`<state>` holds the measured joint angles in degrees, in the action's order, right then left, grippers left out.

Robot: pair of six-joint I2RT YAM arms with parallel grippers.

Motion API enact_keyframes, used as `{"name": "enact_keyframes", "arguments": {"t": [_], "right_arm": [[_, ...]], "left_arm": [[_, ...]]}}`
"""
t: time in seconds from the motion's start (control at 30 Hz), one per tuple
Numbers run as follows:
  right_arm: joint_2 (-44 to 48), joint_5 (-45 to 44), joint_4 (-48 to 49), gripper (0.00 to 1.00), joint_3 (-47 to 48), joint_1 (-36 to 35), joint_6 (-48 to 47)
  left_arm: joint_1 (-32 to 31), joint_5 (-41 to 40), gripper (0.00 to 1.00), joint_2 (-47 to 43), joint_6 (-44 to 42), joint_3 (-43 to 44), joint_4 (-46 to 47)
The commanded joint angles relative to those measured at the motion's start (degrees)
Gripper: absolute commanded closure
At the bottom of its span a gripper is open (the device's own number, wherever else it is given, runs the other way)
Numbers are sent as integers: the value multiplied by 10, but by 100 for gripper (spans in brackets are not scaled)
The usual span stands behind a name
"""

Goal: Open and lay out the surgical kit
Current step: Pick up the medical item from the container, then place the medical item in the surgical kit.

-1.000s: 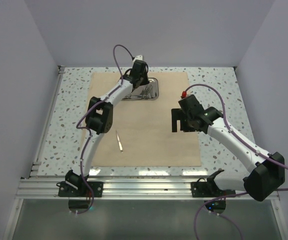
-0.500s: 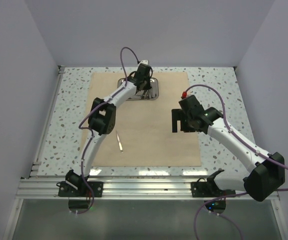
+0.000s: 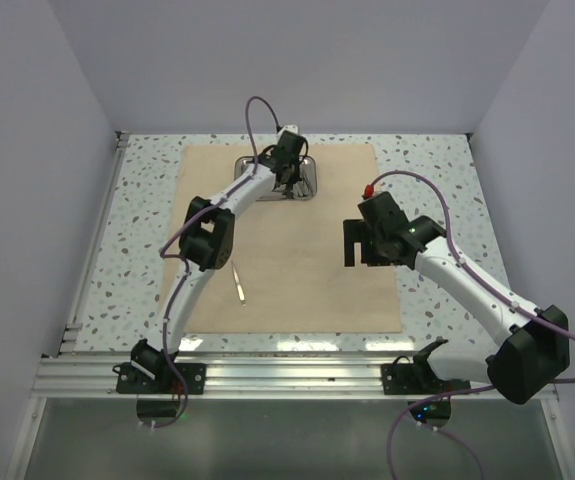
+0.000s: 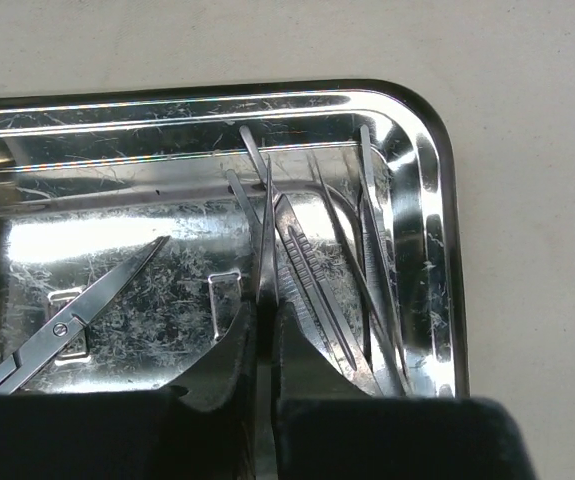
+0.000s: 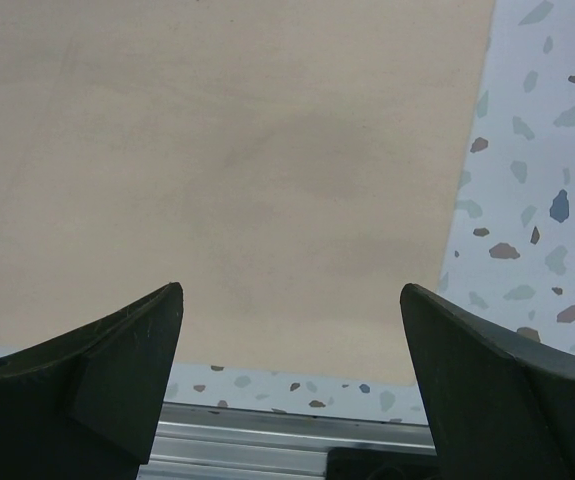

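Note:
The beige cloth wrap (image 3: 297,260) lies spread flat on the table. The steel tray (image 3: 310,180) stands at its far edge. In the left wrist view the tray (image 4: 437,200) holds scissors (image 4: 77,310) at the left and several thin instruments (image 4: 367,260) at the right. My left gripper (image 4: 265,312) is down in the tray, shut on a thin silver instrument (image 4: 265,230) that points away from the fingers. From above, the left gripper (image 3: 289,178) sits over the tray. One pair of tweezers (image 3: 238,282) lies on the cloth near left. My right gripper (image 3: 355,243) is open and empty above the cloth's right side.
In the right wrist view the open gripper (image 5: 292,295) looks down on the cloth (image 5: 227,150), the speckled table (image 5: 537,200) to its right and the aluminium rail (image 5: 247,440) at the near edge. Grey walls close in the table on three sides.
My left arm has reached a little further down into the tray and its wrist has turned. The right arm has not moved.

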<state>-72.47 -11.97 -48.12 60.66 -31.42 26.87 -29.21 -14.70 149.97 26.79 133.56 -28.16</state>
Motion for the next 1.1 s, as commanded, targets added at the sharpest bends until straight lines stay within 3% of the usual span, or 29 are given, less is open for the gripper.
{"name": "enact_keyframes", "arguments": {"t": [0.0,0.4,0.53,0.63,0.93,1.07], "right_arm": [[22,12,14,7,-2,3,-2],[31,29,14,8,3,2,2],[35,32,14,8,8,2,2],[39,36,14,8,5,2,2],[40,47,25,8,-11,2,-3],[39,50,32,9,-17,2,-2]], "left_arm": [[3,-16,100,13,-17,-1,-64],[19,-28,100,-88,-42,-6,-47],[26,-33,100,-170,-49,-47,-46],[25,-38,100,-254,-46,-136,-38],[18,-60,100,-567,14,-616,17],[16,-58,100,-672,45,-745,17]]}}
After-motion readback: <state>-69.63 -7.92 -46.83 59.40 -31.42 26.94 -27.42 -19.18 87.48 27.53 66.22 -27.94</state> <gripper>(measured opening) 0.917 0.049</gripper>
